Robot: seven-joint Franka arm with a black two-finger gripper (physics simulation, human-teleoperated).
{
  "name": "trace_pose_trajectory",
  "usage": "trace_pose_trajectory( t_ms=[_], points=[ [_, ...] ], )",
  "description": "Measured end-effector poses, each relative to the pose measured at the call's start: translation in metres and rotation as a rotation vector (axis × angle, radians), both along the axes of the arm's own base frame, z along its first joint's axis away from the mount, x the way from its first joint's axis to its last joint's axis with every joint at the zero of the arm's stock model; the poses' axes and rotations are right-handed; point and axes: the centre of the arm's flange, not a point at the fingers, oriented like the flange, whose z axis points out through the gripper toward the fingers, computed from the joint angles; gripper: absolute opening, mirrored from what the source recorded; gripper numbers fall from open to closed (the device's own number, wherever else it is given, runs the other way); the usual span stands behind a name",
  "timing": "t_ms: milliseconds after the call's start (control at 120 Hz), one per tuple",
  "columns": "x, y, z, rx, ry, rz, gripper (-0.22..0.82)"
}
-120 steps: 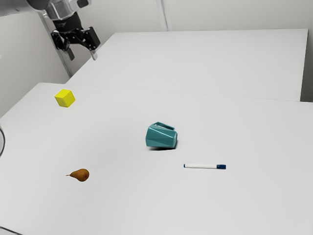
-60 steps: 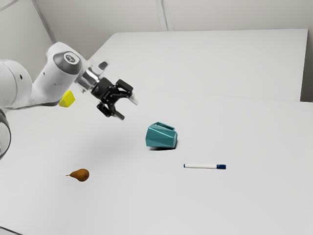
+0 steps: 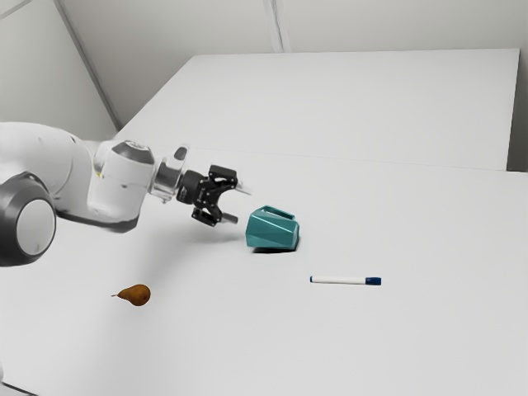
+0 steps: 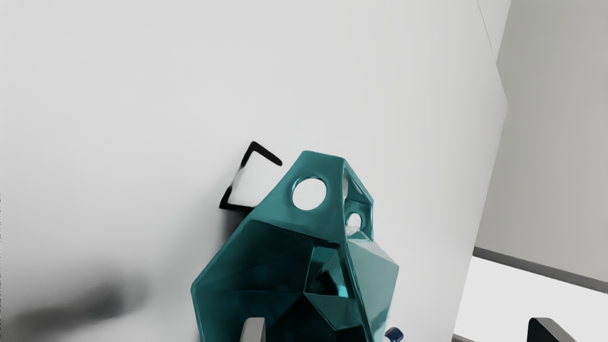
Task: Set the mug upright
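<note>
Where it lies: your teal mug is on its side near the centre of the exterior frame, its mouth turned toward the claw.
Claw state: spread, with nothing pinched; you have it just beside the mug, up and to the left of it in the exterior frame.
Step in hand: by my judgement, lining up a grasp on the mouth end; the mug is not upright.
Next move: you would likely bring the spread fingers in astride a wall at the rim, press them together, then lift and tip the mouth upward before lowering the base.
Mug shape: faceted, with flat angular panels and a handle on the upper side, pierced by a round hole.
Mug surface: glossy, with pale reflections and a dark hollow inside.
Bench finish: the bench is smooth, matte white.
Nearby shapes: a rounded brown pear, lower left; a slim white marker with a blue cap, right of centre.
</note>
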Motion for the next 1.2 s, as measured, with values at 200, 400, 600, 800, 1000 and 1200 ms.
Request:
trace_pose_trajectory(
  t_ms=[200,400,600,800,1000,1200],
  points=[
    [-0.001,-0.006,-0.012,-0.013,-0.044,-0.016,0.60],
    [-0.003,-0.032,-0.020,-0.046,-0.075,-0.051,0.60],
    [-0.005,-0.048,-0.023,-0.073,-0.101,-0.060,0.58],
    [-0.004,-0.049,-0.023,-0.076,-0.126,-0.057,0.14],
    [-0.003,-0.049,-0.019,-0.076,-0.143,-0.058,-0.08],
    [-0.003,-0.050,-0.019,-0.072,-0.146,-0.060,-0.14]
  ],
)
